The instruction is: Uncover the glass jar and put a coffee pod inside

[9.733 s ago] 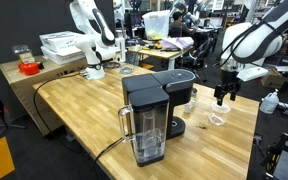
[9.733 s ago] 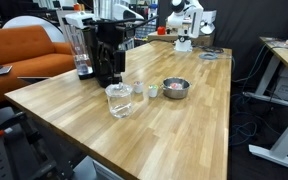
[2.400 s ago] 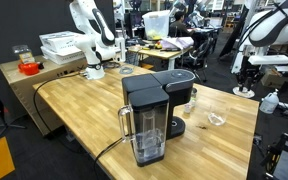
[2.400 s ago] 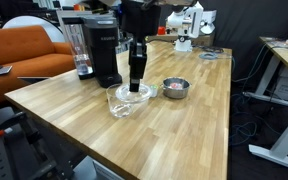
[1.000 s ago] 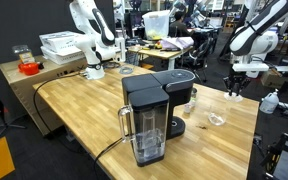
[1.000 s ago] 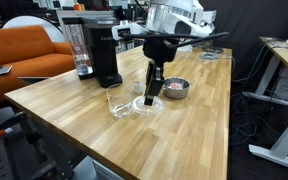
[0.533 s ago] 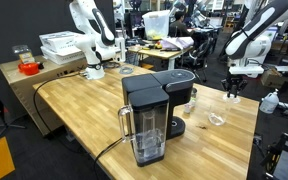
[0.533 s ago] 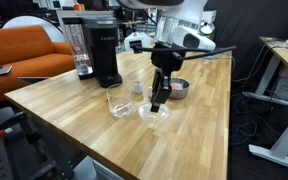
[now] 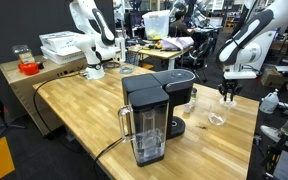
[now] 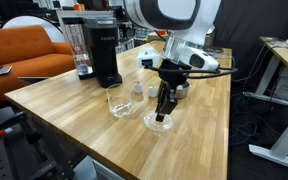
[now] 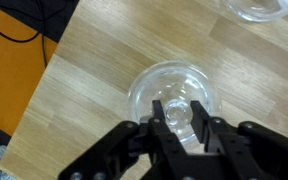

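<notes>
Progress near halfway: gripper (image 10: 162,113) clamped on knob of glass lid (image 10: 159,122), down near tabletop, forward and aside of coffee machine (image 10: 106,55). Uncovered just in front of coffee machine: glass jar (image 10: 119,101). No coffee pod inside yet.

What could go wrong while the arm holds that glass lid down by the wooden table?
The gripper pinches only the small knob of the glass lid, so the smooth glass might slip or tilt. I cannot tell whether the lid rests on the table yet; releasing early could drop it onto the wood. The open glass jar stands close by, so a careless swing back might knock it.
</notes>
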{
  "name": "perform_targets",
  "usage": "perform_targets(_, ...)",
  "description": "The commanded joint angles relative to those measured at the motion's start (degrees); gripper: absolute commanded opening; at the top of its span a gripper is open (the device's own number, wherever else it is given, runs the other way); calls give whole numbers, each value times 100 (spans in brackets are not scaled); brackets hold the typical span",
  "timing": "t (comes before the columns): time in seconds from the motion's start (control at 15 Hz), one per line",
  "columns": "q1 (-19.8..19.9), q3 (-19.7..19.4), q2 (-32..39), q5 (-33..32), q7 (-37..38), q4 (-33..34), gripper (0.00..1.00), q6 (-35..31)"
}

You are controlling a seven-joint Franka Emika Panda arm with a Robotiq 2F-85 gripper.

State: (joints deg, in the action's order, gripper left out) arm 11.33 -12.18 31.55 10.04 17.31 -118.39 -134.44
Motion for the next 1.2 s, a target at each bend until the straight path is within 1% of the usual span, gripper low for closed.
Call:
perform_targets(0.0, 219, 123, 282, 245, -210, 368, 8, 282)
perform_targets(0.27, 306, 125, 525, 369, -293, 549, 8, 345)
perform_targets(0.47, 327, 100, 542, 376, -314, 632, 8, 472)
perform_targets(0.53, 320, 86, 524, 356, -309, 631, 50, 493)
perform_targets(0.6, 316, 77, 510, 343, -303, 632, 58, 501)
perform_targets(0.73, 278, 47, 461, 282, -287, 597, 70, 525)
perform_targets(0.93, 198, 29, 254, 199, -316, 388, 92, 609)
perform_targets(1.0, 153, 17, 153, 155, -327, 280, 98, 622)
perform_targets(1.13, 30, -11, -127, 2, -360, -37, 100, 599)
